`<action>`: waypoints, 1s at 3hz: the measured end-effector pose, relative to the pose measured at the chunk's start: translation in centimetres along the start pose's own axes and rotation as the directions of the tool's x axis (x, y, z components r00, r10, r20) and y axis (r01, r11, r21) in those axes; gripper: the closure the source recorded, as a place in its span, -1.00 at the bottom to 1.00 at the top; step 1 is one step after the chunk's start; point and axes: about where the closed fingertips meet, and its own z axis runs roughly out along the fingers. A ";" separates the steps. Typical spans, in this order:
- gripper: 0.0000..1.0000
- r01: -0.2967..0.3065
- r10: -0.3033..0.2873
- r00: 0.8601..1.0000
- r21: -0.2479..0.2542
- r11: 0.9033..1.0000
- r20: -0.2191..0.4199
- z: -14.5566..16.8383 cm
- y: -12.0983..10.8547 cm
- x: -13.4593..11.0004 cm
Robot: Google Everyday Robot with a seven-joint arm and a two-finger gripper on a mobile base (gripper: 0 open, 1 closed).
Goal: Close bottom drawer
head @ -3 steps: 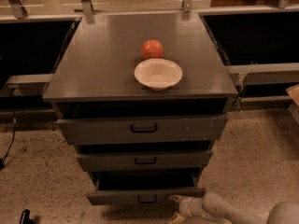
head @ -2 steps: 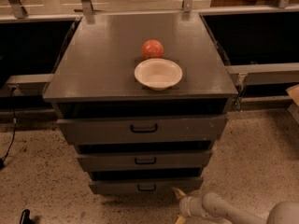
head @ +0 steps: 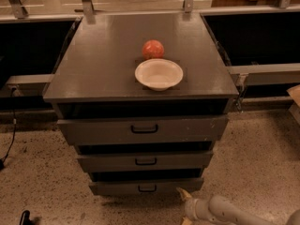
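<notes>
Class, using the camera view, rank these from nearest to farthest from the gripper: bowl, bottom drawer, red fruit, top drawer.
1. Bottom drawer, beside the gripper, low down.
2. Top drawer, higher up the cabinet.
3. Bowl, on the cabinet top.
4. Red fruit, behind the bowl.

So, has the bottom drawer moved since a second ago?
Yes: the bottom drawer has slid inward, its front now close under the middle drawer front. The gripper sits just off its front corner.

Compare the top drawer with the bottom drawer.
The top drawer has the wider, taller front; the bottom drawer the narrower, shallower one. The top drawer's handle is larger than the bottom drawer's. Both are dark grey. The gripper sits low, right of the bottom drawer.
</notes>
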 end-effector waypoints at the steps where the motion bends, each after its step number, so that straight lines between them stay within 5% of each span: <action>1: -1.00 0.085 -0.086 0.995 -0.024 0.996 -0.041 -9.1 1.3 -2.2; 3: -1.00 0.099 -0.101 0.993 -0.030 0.995 -0.058 -10.2 0.9 -2.7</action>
